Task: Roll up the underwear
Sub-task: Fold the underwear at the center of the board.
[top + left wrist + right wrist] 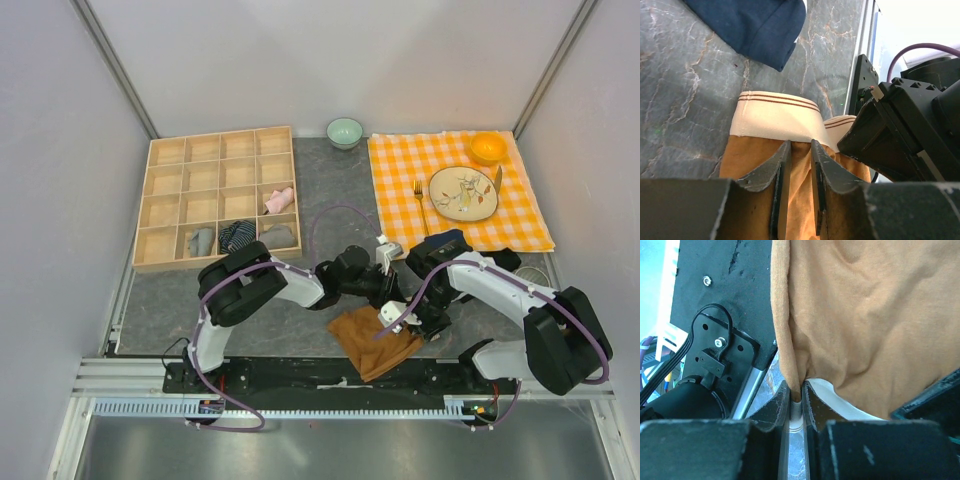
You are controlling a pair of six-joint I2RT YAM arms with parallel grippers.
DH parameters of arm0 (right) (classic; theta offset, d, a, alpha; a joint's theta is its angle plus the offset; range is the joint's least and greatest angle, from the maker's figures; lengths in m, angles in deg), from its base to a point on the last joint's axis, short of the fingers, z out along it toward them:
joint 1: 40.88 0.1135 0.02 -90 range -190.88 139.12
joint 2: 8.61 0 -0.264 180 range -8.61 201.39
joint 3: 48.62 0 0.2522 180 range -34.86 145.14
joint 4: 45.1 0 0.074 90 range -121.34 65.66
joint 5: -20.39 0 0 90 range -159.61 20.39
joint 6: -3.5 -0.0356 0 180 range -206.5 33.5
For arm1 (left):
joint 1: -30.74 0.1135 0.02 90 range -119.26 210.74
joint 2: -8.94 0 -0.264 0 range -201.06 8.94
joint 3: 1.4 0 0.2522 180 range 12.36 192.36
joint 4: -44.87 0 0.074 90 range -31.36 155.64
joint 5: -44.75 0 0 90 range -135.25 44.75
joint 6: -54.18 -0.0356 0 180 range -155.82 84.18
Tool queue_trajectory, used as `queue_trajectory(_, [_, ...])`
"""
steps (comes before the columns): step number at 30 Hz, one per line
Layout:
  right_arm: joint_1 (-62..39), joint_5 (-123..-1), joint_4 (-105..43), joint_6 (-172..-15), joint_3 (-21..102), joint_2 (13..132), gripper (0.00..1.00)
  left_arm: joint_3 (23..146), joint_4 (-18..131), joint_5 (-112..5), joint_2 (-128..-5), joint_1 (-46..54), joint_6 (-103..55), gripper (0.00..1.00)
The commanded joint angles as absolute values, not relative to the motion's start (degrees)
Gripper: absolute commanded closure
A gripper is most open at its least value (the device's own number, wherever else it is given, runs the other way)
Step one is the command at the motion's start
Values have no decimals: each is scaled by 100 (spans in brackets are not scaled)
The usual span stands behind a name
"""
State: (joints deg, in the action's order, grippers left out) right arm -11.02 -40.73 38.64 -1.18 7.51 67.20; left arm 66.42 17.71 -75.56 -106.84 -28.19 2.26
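i see rust-brown underwear (365, 345) spread out, not yet rolled. right gripper (796, 390) pinches its edge; left gripper (799, 146) narrow over cloth, grip: cannot tell.

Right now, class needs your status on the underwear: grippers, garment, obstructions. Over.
Right gripper shut on rust-brown underwear edge. Left gripper jaws narrow over cloth below band, grip unclear. Navy cloth beyond, apart.
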Motion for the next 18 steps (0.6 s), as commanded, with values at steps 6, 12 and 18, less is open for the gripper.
queue_trajectory(6, [-1091,-3762,3880,-10,908,6689,96,6712,749,-7751,-10927,-2893,680,71])
queue_trajectory(12, [-1091,-3753,3889,-28,908,6680,95,6553,1194,-7330,-10348,-2885,391,69])
queue_trajectory(18, [-1100,-3744,3889,-28,891,6689,96,6588,1557,-7161,-9995,-2885,188,66])
